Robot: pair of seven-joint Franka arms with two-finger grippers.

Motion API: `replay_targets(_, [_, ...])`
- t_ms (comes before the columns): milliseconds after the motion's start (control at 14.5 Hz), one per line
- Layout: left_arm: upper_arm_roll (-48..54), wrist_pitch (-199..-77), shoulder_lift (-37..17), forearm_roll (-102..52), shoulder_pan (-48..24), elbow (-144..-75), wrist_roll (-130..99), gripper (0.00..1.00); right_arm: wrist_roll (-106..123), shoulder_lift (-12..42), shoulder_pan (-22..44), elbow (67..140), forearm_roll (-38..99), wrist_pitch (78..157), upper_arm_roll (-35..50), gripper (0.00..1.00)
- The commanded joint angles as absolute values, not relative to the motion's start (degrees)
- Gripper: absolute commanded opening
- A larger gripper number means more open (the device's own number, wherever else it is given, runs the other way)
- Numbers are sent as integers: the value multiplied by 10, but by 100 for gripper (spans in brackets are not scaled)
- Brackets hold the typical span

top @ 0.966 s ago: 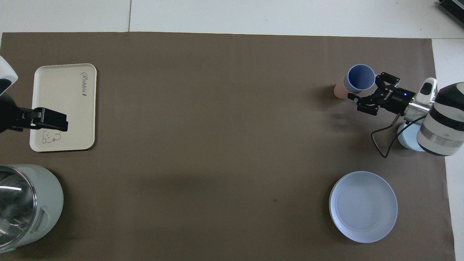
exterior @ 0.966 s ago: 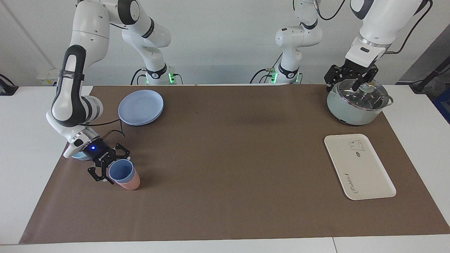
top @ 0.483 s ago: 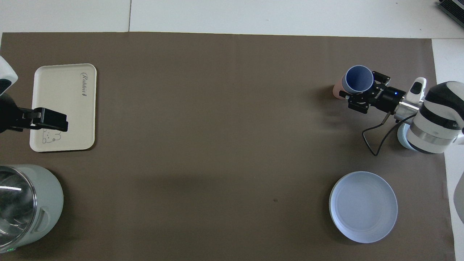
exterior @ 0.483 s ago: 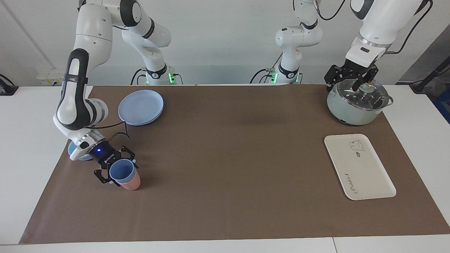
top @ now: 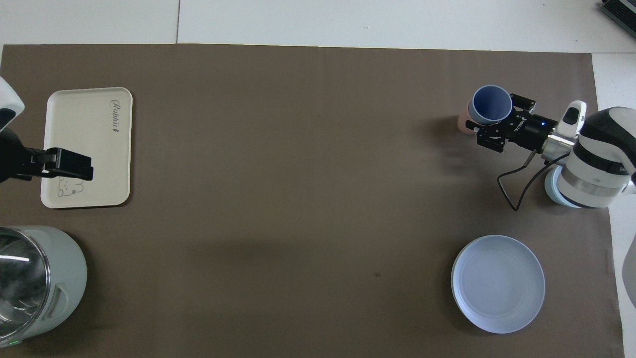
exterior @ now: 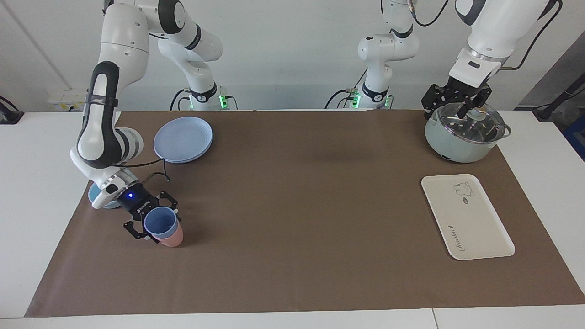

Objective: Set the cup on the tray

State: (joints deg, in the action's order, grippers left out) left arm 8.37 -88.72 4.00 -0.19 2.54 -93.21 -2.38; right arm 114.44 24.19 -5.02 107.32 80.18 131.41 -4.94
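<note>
Right gripper (exterior: pixel 153 227) clamps the cup (exterior: pixel 160 222)
It has just closed on the blue cup, nested in the pink cup (exterior: pixel 172 239) at the right arm's end; the tray (exterior: pixel 480 228) lies well apart. Left gripper (exterior: pixel 457 101) waits open near the tray

Script word "Rabbit" on the tray (top: pixel 84 124), beside its bear drawing

Between the cup (exterior: pixel 160 222) and the tray (exterior: pixel 466 216) the brown mat (exterior: pixel 297 205) lies bare. Obstacles near the tray: the pot (exterior: pixel 464 135) just robot-ward, and the raised left gripper (exterior: pixel 455 101).
</note>
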Motion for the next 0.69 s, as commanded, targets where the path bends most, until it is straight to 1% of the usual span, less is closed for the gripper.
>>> replay_targets(0, [86, -888, 49, 8, 30, -940, -26, 100, 984, 166, -33, 1080, 633, 1345, -49, 0])
replay_targets(207, [88, -890, 50, 8, 21, -946, -18, 100, 842, 109, -19, 1080, 456, 1329, -48, 0])
replay_targets(345, [91, -923, 56, 3, 19, -967, -18, 100, 769, 78, 11, 1077, 350, 1303, -50, 0])
replay_targets(414, [91, -932, 66, -10, 19, -986, -23, 100, 732, 68, 23, 1066, 294, 1283, -49, 0])
replay_targets(552, [91, -965, 83, -47, 14, -1027, -28, 100, 638, 54, 44, 1037, 216, 1217, -44, 0])
replay_targets(621, [91, -983, 79, -77, 11, -1029, -43, 100, 600, 52, 60, 1021, 187, 1192, -44, 0])
